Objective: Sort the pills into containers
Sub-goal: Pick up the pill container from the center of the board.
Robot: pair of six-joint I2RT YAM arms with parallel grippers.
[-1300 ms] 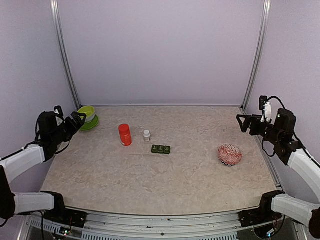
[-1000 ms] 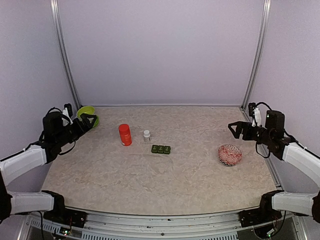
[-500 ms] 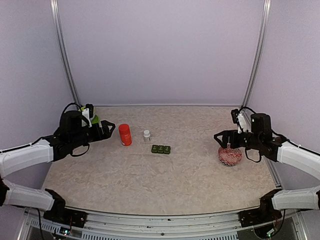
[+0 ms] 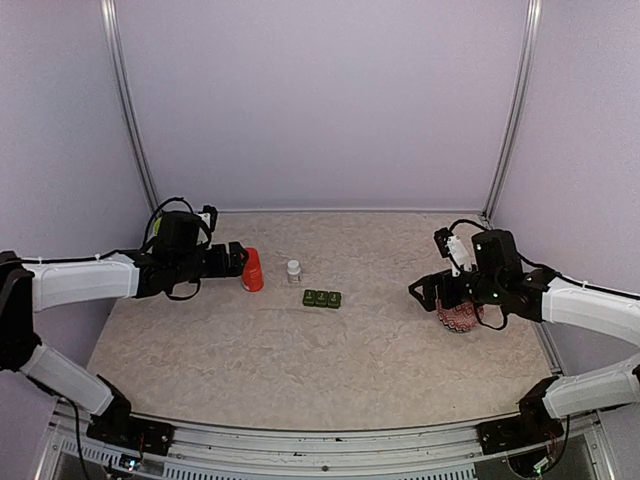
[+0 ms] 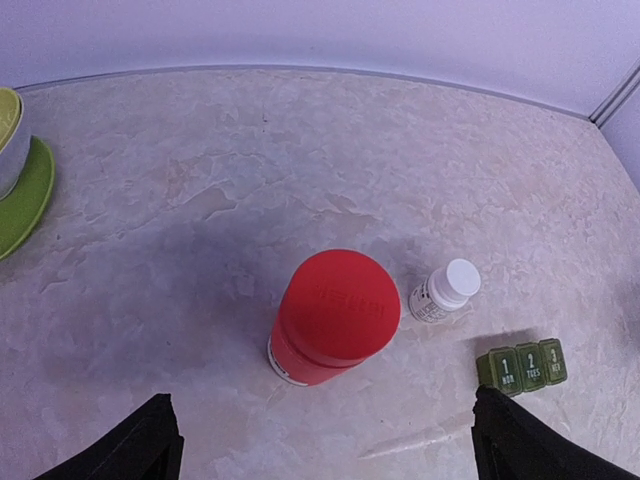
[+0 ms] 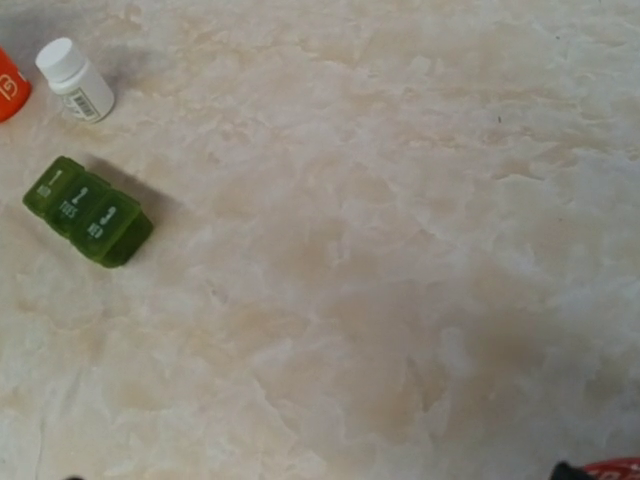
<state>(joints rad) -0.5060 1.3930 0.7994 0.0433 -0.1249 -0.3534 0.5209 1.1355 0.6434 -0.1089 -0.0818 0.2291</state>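
Observation:
The containers (image 4: 321,298), a row of three dark green boxes with lids down, lie mid-table, also seen in the left wrist view (image 5: 522,365) and the right wrist view (image 6: 88,212). A red pill bottle (image 4: 251,270) (image 5: 330,315) stands upright to their left, with a small white bottle (image 4: 293,270) (image 5: 445,292) (image 6: 75,80) beside it. My left gripper (image 4: 238,260) (image 5: 325,445) is open just left of the red bottle, not touching it. My right gripper (image 4: 425,292) (image 6: 320,476) is open over bare table, right of the containers. The pills are out of view.
A lime-green bowl (image 5: 15,170) on a matching plate sits at the far left, behind my left arm. A red-and-white patterned round object (image 4: 460,312) lies under my right wrist. Purple walls and metal rails (image 4: 130,120) enclose the back and sides.
Both arms have swung inward from the side walls. The left gripper has come up to the red bottle, the right has moved past the patterned object toward the middle. Both stay open.

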